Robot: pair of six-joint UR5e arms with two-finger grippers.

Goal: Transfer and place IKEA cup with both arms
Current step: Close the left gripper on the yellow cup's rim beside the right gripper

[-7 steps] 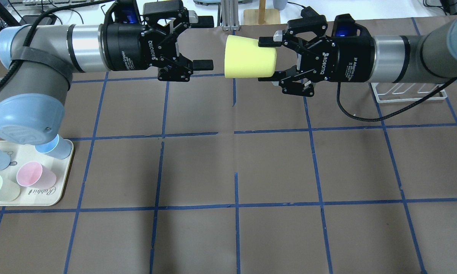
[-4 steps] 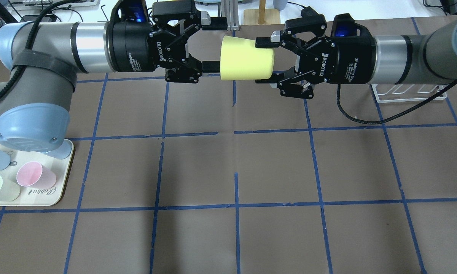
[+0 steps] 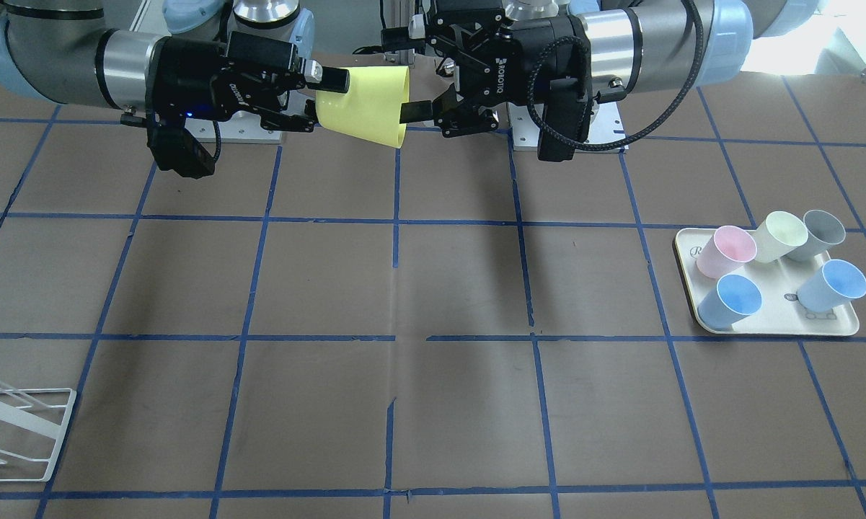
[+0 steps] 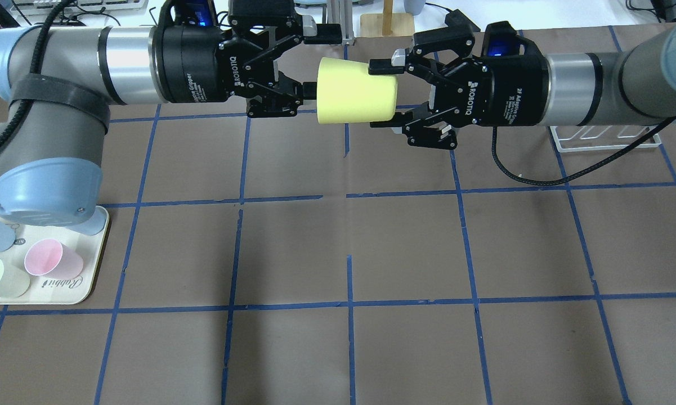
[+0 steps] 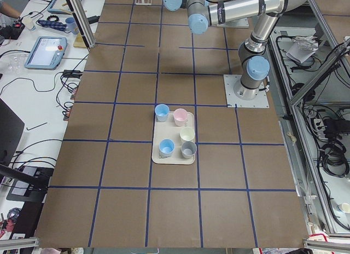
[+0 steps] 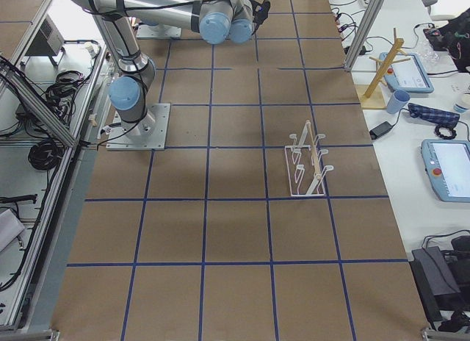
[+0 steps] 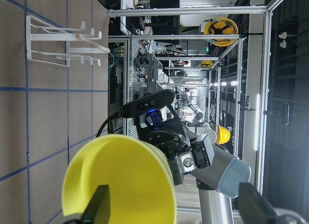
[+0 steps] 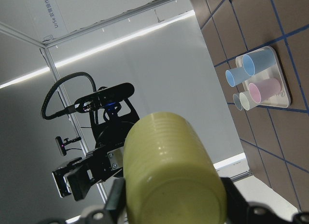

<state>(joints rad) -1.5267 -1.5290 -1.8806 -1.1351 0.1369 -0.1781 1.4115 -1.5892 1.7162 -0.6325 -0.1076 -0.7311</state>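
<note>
Brown table (image 4: 405, 247) with blue tape grid. Above it, the silver-grey left arm (image 4: 62, 95) and right arm (image 4: 625, 84) meet horizontally.

Black two-finger right gripper (image 4: 372, 94): clamped on the base end of the bright lemon-yellow tapered plastic cup (image 4: 352, 90), which lies horizontal in mid-air.

Black two-finger left gripper (image 4: 326, 61): jaws apart, straddling the cup's rim.

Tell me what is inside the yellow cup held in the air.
The yellow cup looks empty: only bare yellow wall shows. One finger of the left pincer, at the mouth, covers part of the inside.

"ROBOTIQ" on left hand (image 4: 318, 61), right hand (image 4: 381, 93); "Rabbit" on tray (image 4: 92, 263).
</note>
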